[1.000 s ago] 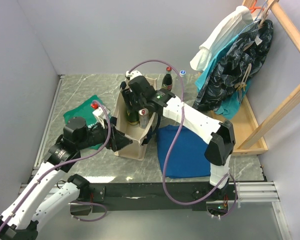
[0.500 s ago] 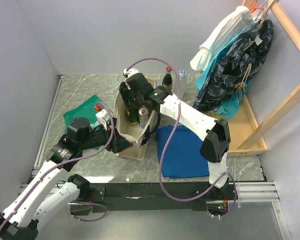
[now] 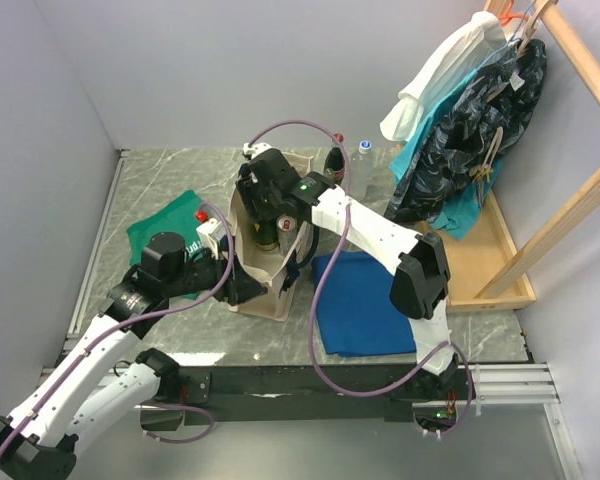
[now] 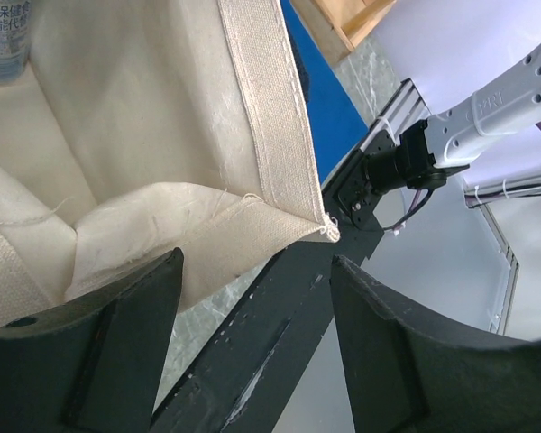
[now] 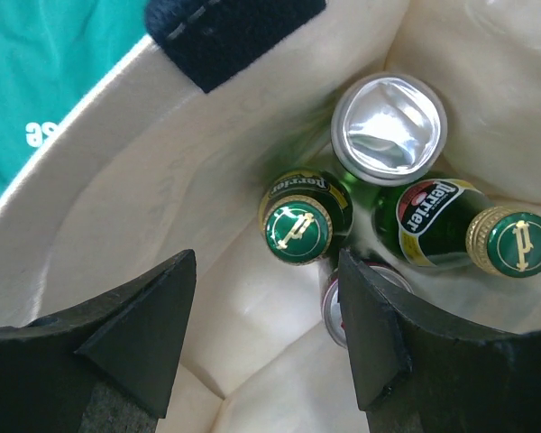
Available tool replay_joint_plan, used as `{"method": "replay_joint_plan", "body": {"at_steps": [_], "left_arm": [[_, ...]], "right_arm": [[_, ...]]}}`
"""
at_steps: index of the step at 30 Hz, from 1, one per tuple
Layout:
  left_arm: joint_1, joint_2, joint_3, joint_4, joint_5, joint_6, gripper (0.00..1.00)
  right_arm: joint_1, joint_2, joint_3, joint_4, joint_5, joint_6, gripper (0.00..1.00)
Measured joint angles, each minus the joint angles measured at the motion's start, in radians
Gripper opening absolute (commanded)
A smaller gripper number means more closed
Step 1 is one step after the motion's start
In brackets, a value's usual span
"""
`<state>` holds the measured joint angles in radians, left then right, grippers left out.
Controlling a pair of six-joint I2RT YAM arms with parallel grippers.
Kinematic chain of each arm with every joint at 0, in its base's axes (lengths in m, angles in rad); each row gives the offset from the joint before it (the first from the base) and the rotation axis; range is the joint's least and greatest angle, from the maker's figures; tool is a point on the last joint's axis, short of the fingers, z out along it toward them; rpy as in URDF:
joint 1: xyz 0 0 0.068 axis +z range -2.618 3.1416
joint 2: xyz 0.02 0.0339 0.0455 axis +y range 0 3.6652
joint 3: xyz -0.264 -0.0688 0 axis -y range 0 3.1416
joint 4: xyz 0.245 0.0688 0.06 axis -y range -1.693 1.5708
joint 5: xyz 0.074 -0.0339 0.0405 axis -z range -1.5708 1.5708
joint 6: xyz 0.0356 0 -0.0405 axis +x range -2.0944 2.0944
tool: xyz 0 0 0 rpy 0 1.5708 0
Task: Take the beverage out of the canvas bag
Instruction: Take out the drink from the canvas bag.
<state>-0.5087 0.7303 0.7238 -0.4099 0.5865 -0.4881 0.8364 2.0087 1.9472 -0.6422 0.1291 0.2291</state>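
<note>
While the bag (image 3: 263, 298) stands upright mid-table with its mouth open, no drink is in my grip, so I judge the task barely begun: the reach is made, but the grasp, the lift and the set-down are all left. My left gripper (image 4: 257, 260) is part open beside the bag's near rim, with no canvas pinched between the fingers, so it is not yet steadying the bag for the pull. My right gripper (image 5: 266, 271) hangs above the mouth, jaws apart and grasping nothing. Inside, all upright or nearly so, are a green bottle (image 5: 295, 227), a second green bottle (image 5: 469, 236) leaning beside it, a silver can (image 5: 389, 129) just beyond them, and another can (image 5: 335, 302) half hidden behind my finger. The first bottle's cap sits below the right gripper, in line with the gap between the fingers and a little ahead of the tips. It looks the easiest pick: straight down, close on the neck. A green cloth (image 5: 36, 81) lies outside the bag's left wall.
</note>
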Motion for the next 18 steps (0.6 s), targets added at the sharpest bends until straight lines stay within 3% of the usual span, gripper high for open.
{"method": "replay_joint_plan", "body": {"at_steps": [18], "left_arm": [[-0.008,-0.015,0.0,-0.004,-0.01,-0.003,0.74]], "right_arm": [[-0.013,0.054,0.087,-0.017,-0.007,-0.011,0.7]]}}
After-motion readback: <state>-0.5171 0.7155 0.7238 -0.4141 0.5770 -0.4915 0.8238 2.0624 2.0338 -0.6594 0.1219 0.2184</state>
